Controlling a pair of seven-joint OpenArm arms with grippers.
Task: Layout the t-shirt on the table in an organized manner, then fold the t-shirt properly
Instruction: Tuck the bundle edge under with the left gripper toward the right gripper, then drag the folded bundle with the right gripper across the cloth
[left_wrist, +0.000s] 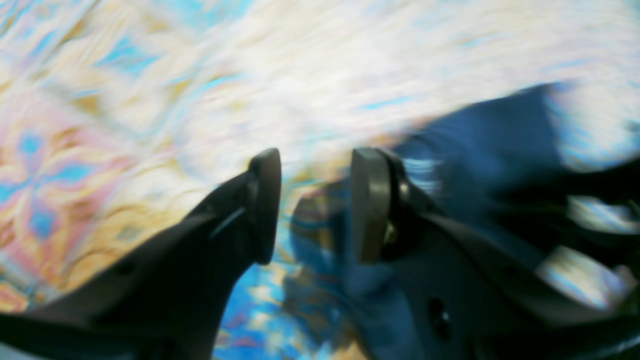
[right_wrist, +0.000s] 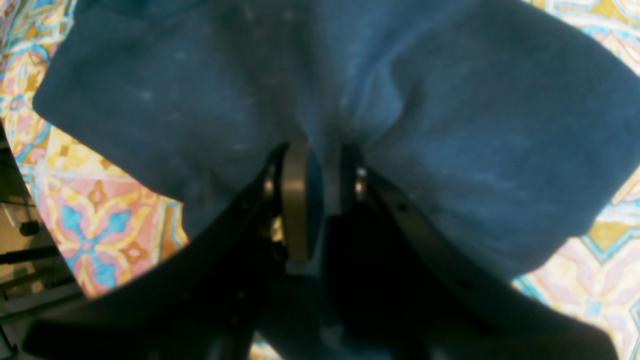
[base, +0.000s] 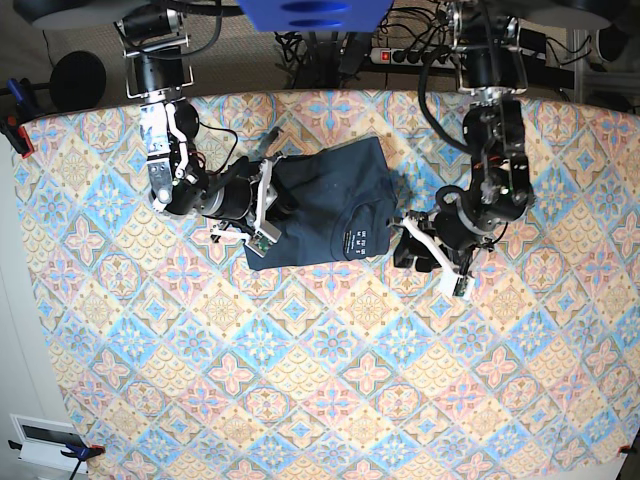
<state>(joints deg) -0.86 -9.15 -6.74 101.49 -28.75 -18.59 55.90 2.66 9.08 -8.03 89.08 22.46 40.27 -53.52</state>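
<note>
Seen through heavy motion blur, the left gripper (left_wrist: 315, 205) stands with its two dark fingers (left_wrist: 264, 205) parted and nothing between them. Beneath it spreads the table (left_wrist: 100, 165), its patterned cloth smeared into pink, blue and cream streaks. To the right of the gripper, a fold of the dark blue t-shirt (left_wrist: 490, 150) lies on the table.

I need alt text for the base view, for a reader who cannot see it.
A folded navy t-shirt lies on the patterned table. The right gripper is slightly open over one side of the cloth, while the left gripper is open just beside the opposite edge.
</note>
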